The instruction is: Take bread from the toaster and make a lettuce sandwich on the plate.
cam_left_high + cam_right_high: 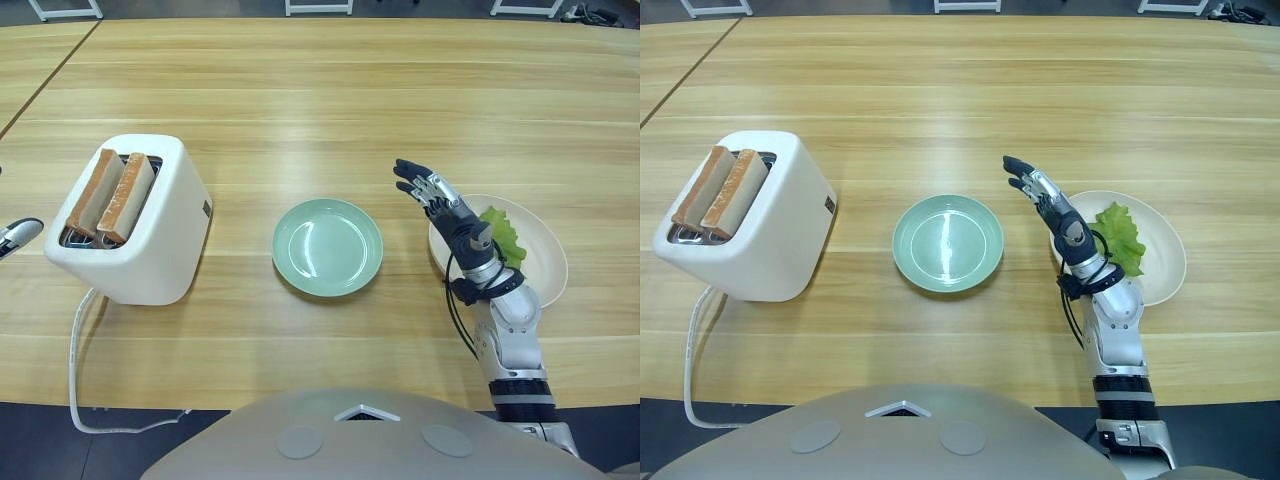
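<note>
Wooden table, with three containers in a row across it.

At the left, a white toaster, both slots filled: two slices of bread standing on edge side by side, brown crusts up, leaning slightly, tops well clear of the slots. White cable trailing from the toaster's near side toward the table's front edge.

In the middle, a pale green plate, round and glossy, with nothing on it. Well apart from the toaster, nearer to the dish on the right.

At the right, a cream dish, shallow, holding one leaf of green lettuce near its middle.

Right hand raised between the green plate and the cream dish, wrist across the dish's left rim and in front of part of the lettuce. Fingers straight and slightly spread, pointing up and to the left, clasping nothing.

Left hand just showing at the far left edge, beside the toaster and apart from it; whether spread or curled, cannot tell.
</note>
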